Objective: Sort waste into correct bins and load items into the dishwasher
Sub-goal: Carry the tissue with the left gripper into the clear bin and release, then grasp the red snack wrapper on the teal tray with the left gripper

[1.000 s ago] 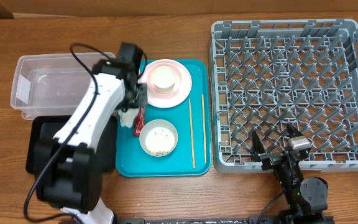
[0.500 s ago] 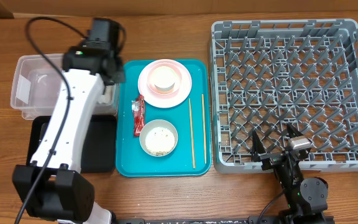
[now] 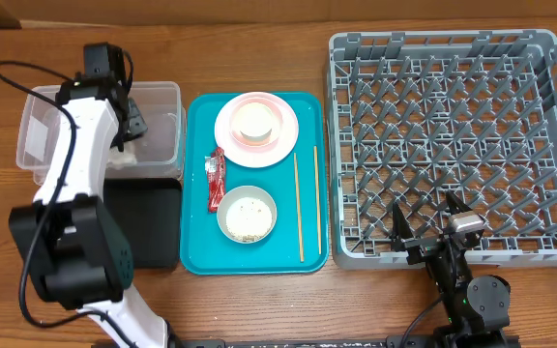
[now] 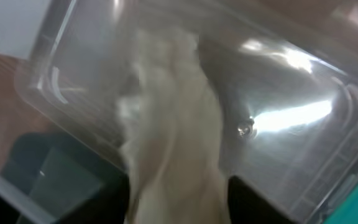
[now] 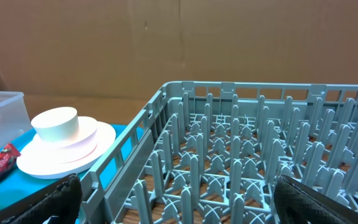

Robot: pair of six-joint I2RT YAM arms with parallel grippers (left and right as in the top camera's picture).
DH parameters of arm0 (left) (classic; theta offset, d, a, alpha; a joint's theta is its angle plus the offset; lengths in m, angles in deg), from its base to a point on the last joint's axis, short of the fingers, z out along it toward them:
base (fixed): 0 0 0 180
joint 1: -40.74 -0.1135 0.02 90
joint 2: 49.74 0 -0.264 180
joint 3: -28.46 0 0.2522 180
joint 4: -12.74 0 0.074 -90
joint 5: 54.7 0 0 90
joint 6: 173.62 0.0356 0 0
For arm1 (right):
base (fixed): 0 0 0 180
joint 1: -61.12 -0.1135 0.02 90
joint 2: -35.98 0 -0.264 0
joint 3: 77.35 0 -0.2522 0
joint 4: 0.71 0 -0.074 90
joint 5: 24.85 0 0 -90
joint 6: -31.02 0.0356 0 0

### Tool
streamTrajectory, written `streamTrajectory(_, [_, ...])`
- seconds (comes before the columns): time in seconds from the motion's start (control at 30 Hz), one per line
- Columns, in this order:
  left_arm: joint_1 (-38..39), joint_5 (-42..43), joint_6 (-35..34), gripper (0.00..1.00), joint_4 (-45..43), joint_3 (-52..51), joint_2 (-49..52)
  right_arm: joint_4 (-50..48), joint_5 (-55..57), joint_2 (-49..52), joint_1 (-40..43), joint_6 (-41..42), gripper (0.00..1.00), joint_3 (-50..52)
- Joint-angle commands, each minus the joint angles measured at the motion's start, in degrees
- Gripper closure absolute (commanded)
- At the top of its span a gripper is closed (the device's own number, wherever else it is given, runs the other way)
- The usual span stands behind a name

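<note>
The left end effector (image 3: 129,124) hangs over the clear tub (image 3: 162,92) at the back left of the worktop (image 3: 259,300). It is opening to let go of the crumpled white napkin (image 4: 173,130). In the left wrist view the napkin is blurred and runs up from between the fingers, with the tub's bottom behind it. A black tray (image 3: 148,222) lies just in front of the tub.

The teal tray (image 3: 307,116) sits between the tub and the grey dish rack (image 3: 453,126). At the back of the teal tray a white cup (image 3: 255,121) stands on the pale pink plate (image 3: 283,135). In front of the plate is a pale bowl (image 3: 228,205) with whitish grains (image 3: 248,217) in it. The red wrapper (image 3: 215,179) lies just left of the bowl. The chopsticks (image 3: 299,208) lie along the tray's right side, slightly apart from each other.

The right end effector (image 3: 425,220) rests at the rack's front edge, released, with its fingers spread wide and holding nothing.
</note>
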Motion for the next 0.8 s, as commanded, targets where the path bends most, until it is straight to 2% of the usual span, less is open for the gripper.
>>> streamTrajectory(0.0, [-0.98,3.78,-0.50,0.40,-0.59,0.50,-0.07,-0.39,0.09,-0.57,0.37,-0.02,0.00,0.61])
streamTrajectory(0.2, [-0.94,11.43,0.37,0.41,2.60,3.48,-4.09,-0.39,0.09,-0.57,0.37,-0.02,0.00,0.61])
streamTrajectory(0.43, [0.66,29.99,3.15,0.45,8.00,3.61,-12.98,-0.39,0.09,-0.57,0.37,-0.02,0.00,0.61])
streamTrajectory(0.63, [6.73,29.11,6.64,0.45,13.94,3.50,-14.86,-0.39,0.09,-0.57,0.37,-0.02,0.00,0.61])
streamTrajectory(0.77, [11.69,26.67,6.82,0.45,14.34,0.85,-14.40,-0.39,0.09,-0.57,0.37,-0.02,0.00,0.61])
